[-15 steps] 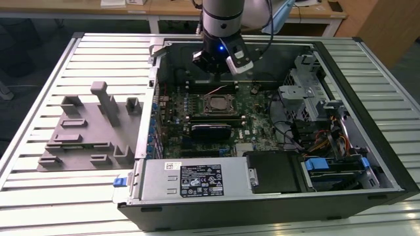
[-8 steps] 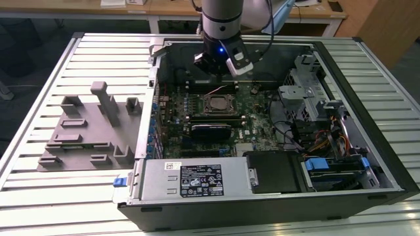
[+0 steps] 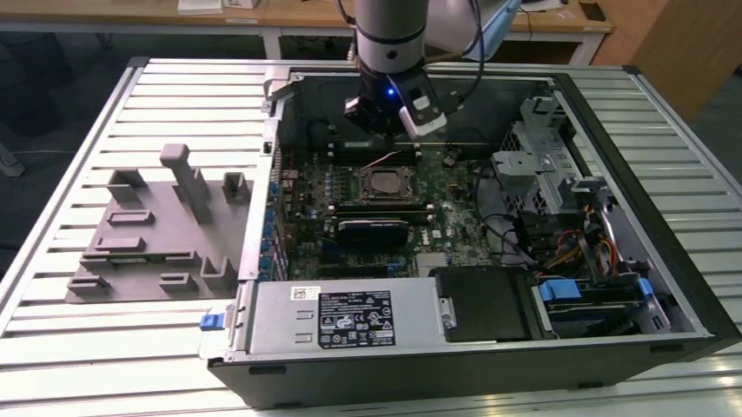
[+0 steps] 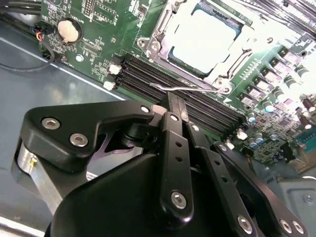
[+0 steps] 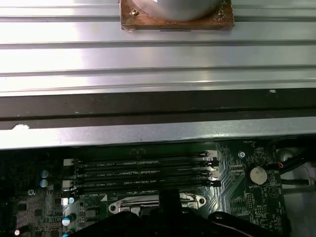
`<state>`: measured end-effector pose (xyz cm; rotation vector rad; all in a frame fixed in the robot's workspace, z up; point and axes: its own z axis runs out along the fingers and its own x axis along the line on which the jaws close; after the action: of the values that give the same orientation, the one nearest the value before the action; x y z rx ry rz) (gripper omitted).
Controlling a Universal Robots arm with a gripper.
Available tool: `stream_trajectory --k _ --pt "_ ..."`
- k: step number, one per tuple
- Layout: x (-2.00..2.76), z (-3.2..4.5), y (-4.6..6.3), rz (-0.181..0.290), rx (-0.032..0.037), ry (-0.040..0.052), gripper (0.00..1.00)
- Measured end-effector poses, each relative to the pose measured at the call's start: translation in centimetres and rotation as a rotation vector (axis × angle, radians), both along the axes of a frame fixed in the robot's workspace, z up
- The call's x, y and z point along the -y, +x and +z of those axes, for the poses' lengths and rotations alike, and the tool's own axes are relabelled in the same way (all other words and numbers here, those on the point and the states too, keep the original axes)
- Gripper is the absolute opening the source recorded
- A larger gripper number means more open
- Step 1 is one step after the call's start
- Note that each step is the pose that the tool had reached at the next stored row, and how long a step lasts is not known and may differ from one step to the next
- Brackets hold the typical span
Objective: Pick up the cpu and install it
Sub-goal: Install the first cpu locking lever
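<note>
The cpu [image 4: 205, 37] lies flat in the silver socket frame [image 4: 163, 37] on the green motherboard; its pale top glares in the second wrist view. The exterior view shows the cpu [image 3: 383, 184] mid-board inside the open computer case [image 3: 649, 287]. My gripper [image 3: 388, 130] hangs just behind the socket, over the memory slots. In the second wrist view the gripper [image 4: 172, 98] is shut with nothing between its fingers. Its tip sits right by the socket's thin metal lever [image 4: 190, 90]; whether it touches the lever I cannot tell. The gripper's dark tip [image 5: 169, 196] also shows in the first wrist view.
Grey fixture blocks [image 3: 151, 226] stand on the slatted table at the exterior view's left. Inside the case are memory slots [image 4: 173, 86], a coin battery [image 4: 68, 30], a power supply [image 3: 347, 317], drive cages [image 3: 545, 148] and loose cables [image 3: 545, 243].
</note>
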<state>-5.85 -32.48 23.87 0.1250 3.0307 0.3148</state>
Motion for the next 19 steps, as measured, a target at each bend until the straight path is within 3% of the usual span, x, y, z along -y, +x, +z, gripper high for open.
stream_trajectory --k 8,17,19 --pt "0.00 -0.66 0.0 -0.020 0.0105 -0.0060 0.11" --pt "-0.09 -0.97 0.0 -0.056 0.0106 -0.0195 0.11" --pt "-0.32 -1.33 0.0 -0.069 0.0109 -0.0381 0.11"
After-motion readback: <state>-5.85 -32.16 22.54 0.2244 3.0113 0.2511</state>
